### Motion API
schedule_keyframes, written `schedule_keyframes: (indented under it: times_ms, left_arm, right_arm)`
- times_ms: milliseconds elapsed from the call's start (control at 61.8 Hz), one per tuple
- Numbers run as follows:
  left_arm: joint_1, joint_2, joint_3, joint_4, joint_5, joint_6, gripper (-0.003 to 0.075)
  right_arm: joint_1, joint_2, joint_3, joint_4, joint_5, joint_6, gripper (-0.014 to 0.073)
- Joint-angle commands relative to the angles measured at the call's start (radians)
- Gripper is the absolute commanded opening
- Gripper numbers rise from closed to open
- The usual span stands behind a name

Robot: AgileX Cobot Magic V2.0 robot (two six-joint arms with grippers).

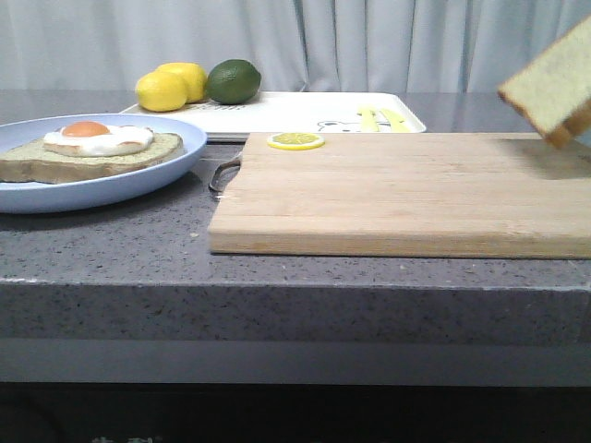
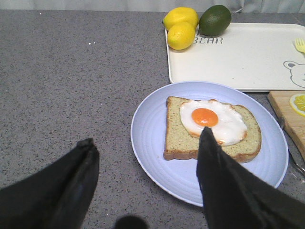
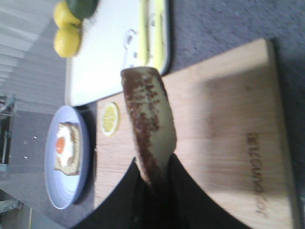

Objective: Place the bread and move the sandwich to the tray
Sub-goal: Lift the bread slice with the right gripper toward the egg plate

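Note:
The bread [image 1: 554, 88], a thick greenish-tan slice with brown crust, hangs tilted in the air over the right end of the cutting board [image 1: 406, 189]. My right gripper [image 3: 155, 164] is shut on the bread's [image 3: 150, 119] lower edge. The sandwich [image 1: 92, 148] is one slice topped with a fried egg, lying on a pale blue plate [image 1: 138, 180] at the left. My left gripper [image 2: 147, 136] is open and empty above the counter, its right finger over the sandwich [image 2: 212, 126]. The white tray [image 1: 295, 115] lies at the back, behind the board.
Two lemons [image 1: 171, 88] and an avocado [image 1: 233, 81] sit on the tray's far left corner. A lemon slice [image 1: 295, 140] rests on the board's back edge. A metal handle [image 1: 222, 175] sticks out of the board beside the plate.

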Motion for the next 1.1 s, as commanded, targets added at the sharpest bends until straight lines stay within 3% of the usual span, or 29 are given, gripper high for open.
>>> schedule_keyframes:
  times_ms: [0, 291, 550, 760, 1083]
  left_arm:
    - [-0.006, 0.004, -0.026, 0.002, -0.087, -0.01, 0.0438]
    - [-0.006, 0.004, -0.026, 0.002, -0.095, -0.01, 0.0438]
    - [-0.006, 0.004, -0.026, 0.002, -0.095, -0.01, 0.0438]
    - [-0.006, 0.004, -0.026, -0.002, -0.095, -0.01, 0.0438]
    - [-0.006, 0.004, -0.026, -0.002, -0.095, -0.01, 0.0438]
  right_arm:
    - [0.024, -0.086, -0.023, 0.164, 0.14, -0.015, -0.0068]
    - [0.255, -0.154, -0.023, 0.362, 0.106, -0.015, -0.0068]
    - [0.577, -0.15, -0.021, 0.392, -0.215, -0.016, -0.0068]
    - [0.791, -0.125, -0.021, 0.497, -0.48, -0.016, -0.0068]
    - [0.966, 0.054, -0.021, 0.743, -0.559, -0.016, -0.0068]
